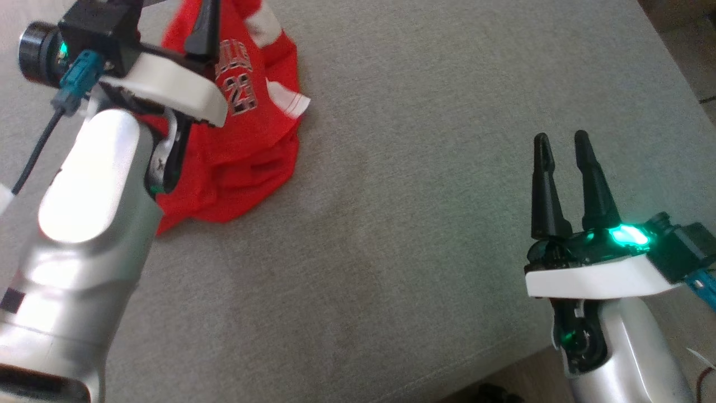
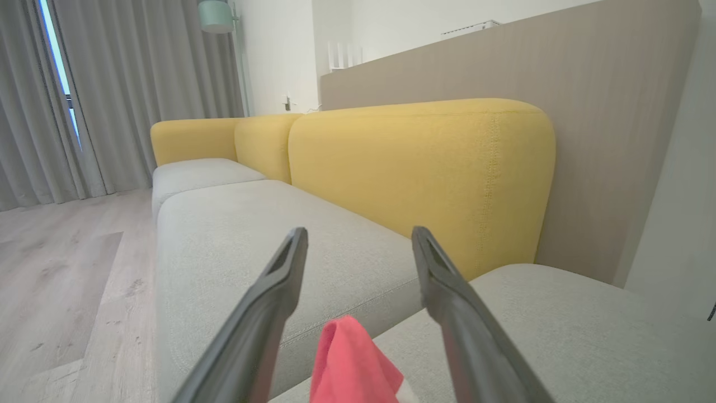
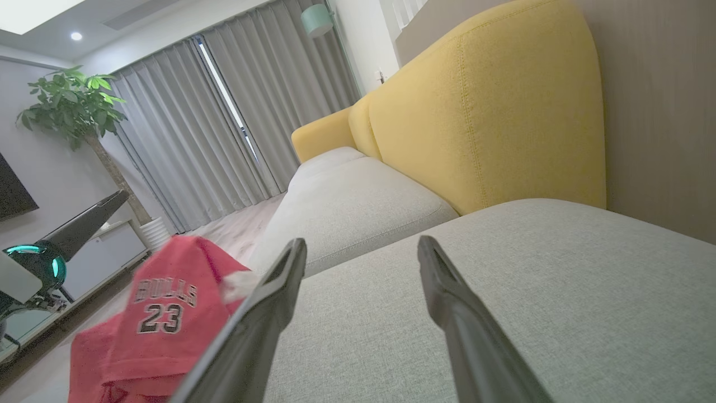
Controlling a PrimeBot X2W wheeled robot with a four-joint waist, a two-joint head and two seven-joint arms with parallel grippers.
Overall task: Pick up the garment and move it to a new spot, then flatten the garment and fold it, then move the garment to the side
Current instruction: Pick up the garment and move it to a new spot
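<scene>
Head view: a crumpled red garment (image 1: 246, 145) lies heaped on a grey sofa cushion (image 1: 391, 235) on the robot's left. The left gripper (image 1: 197, 33) is poised over it and the right gripper (image 1: 561, 137) is well apart, its fingers (image 1: 596, 190) spread and empty. Left wrist view: that arm's fingers stand wide, a red fold rising between them, unclamped. Right wrist view: open fingers face bare cushion, the garment off to their left. The relocation looks done; flattening likely comes next, with each gripper taking an edge to spread the cloth.
</scene>
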